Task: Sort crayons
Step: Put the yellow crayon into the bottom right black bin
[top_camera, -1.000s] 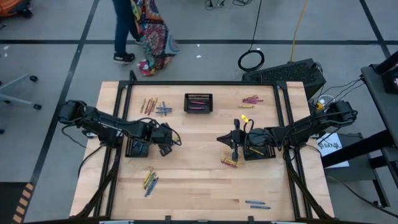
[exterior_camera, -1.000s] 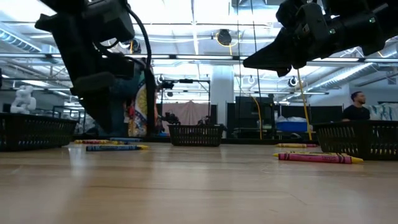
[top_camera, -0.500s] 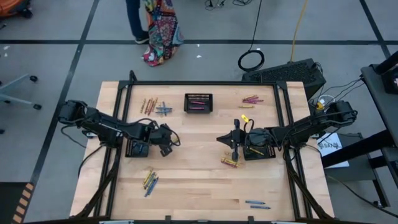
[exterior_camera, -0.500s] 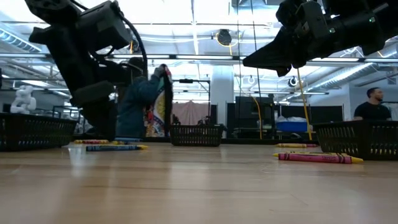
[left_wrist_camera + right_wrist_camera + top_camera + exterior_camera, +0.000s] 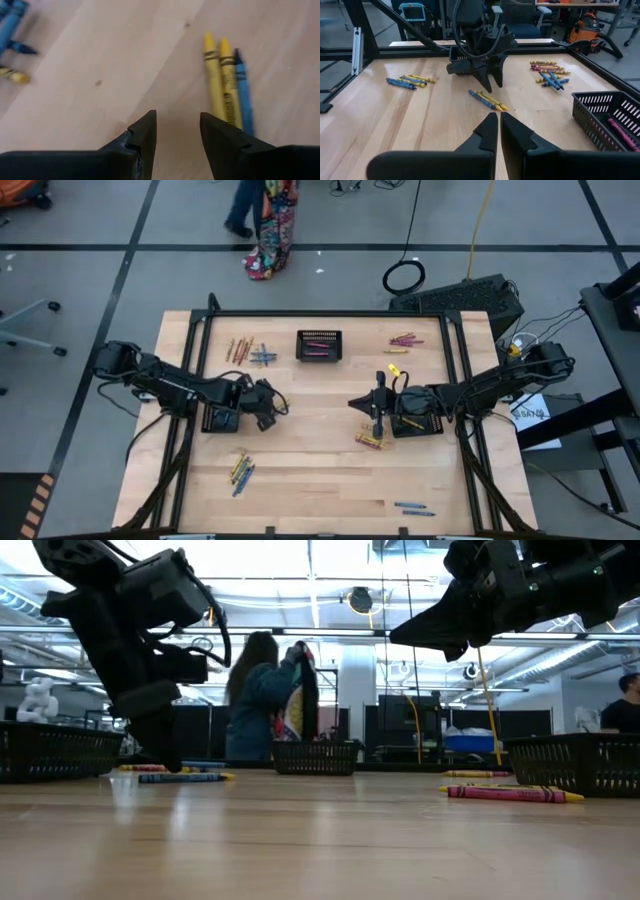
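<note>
Parted and empty, my left gripper (image 5: 177,131) hangs just above the bare table (image 5: 320,480), with two yellow crayons and a blue one (image 5: 227,85) lying side by side just ahead. Mid-table, the far basket (image 5: 319,346) holds pink crayons. On the right, my right gripper (image 5: 378,420) is pinched shut on nothing, near more crayons (image 5: 368,440). Because the three touch, I could grab mixed colours or knock them rolling.

I can read no words or numbers anywhere; the wrappers on the crayons (image 5: 227,82) below me perhaps carry print, too blurred.
</note>
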Action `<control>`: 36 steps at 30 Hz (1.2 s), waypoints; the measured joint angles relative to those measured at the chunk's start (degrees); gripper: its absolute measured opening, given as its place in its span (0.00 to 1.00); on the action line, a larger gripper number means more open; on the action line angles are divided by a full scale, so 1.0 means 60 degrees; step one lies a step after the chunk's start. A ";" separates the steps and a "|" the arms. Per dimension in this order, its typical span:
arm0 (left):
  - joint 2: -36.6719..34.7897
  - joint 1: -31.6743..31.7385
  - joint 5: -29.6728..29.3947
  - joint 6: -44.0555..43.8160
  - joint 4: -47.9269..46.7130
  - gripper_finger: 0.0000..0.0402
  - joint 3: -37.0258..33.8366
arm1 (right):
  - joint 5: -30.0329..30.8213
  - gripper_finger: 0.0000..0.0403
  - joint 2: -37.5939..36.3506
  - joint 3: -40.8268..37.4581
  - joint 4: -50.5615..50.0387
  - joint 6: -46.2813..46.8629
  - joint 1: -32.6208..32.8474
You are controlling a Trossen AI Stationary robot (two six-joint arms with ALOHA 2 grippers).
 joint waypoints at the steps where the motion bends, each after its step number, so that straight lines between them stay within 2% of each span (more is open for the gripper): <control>1: -0.0030 0.0001 -0.0128 -0.0002 -0.0007 0.37 0.0000 | -0.0003 0.02 0.0003 0.0000 -0.0006 0.0000 0.0000; 4: -0.0121 -0.0016 -0.0246 0.0069 0.0424 0.37 0.0004 | -0.0002 0.02 0.0002 0.0000 -0.0003 0.0000 0.0000; 8: -0.0117 -0.0020 0.0167 0.0316 0.0905 0.37 0.0006 | -0.0002 0.02 0.0000 0.0000 -0.0005 0.0000 0.0000; 26: 0.0214 -0.0020 0.0210 0.0249 0.0885 0.37 -0.0047 | -0.0032 0.02 0.0000 0.0000 -0.0006 0.0073 0.0000; 33: 0.0214 -0.0016 -0.1245 0.0229 0.0245 0.37 0.0125 | -0.0035 0.02 0.0000 0.0000 -0.0006 0.0073 0.0000; 36: 0.0211 -0.0012 -0.1271 0.0315 0.0292 0.37 0.0206 | -0.0033 0.02 0.0000 0.0000 -0.0006 0.0073 0.0000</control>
